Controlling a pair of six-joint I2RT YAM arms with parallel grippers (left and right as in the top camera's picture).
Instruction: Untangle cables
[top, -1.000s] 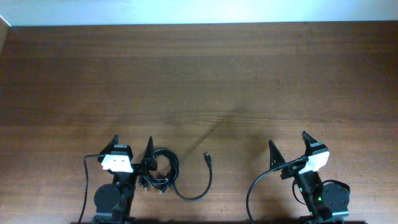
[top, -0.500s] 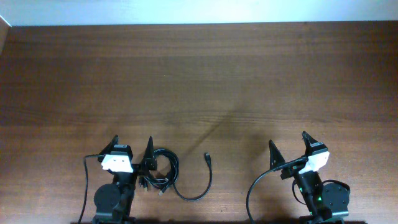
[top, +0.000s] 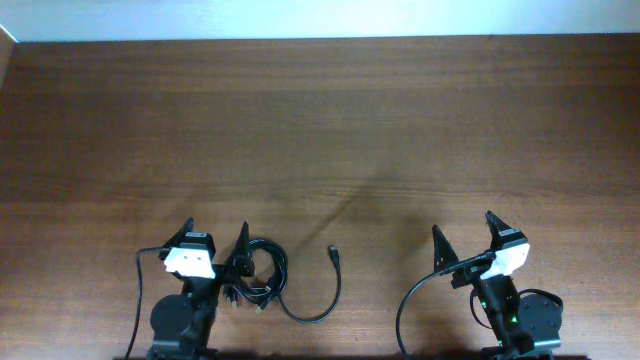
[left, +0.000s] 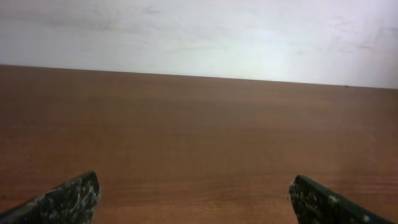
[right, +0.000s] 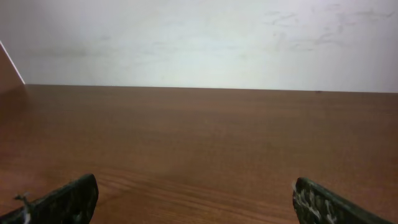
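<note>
Black cables (top: 268, 278) lie bunched on the tabletop (top: 320, 120) just beside my open, empty left end effector (top: 214, 224), well apart from the open right end effector (top: 462, 221); grabbing blind, I could tighten the tangle.

Thin black cables (top: 270, 278), seemingly knotted coil at near-left edge, one plug-tipped end curling right.

It was just a dark wood-grain worktop (top: 320, 120), with a plain, kinda smudgy white wall (left: 199, 31) right behind it.
</note>
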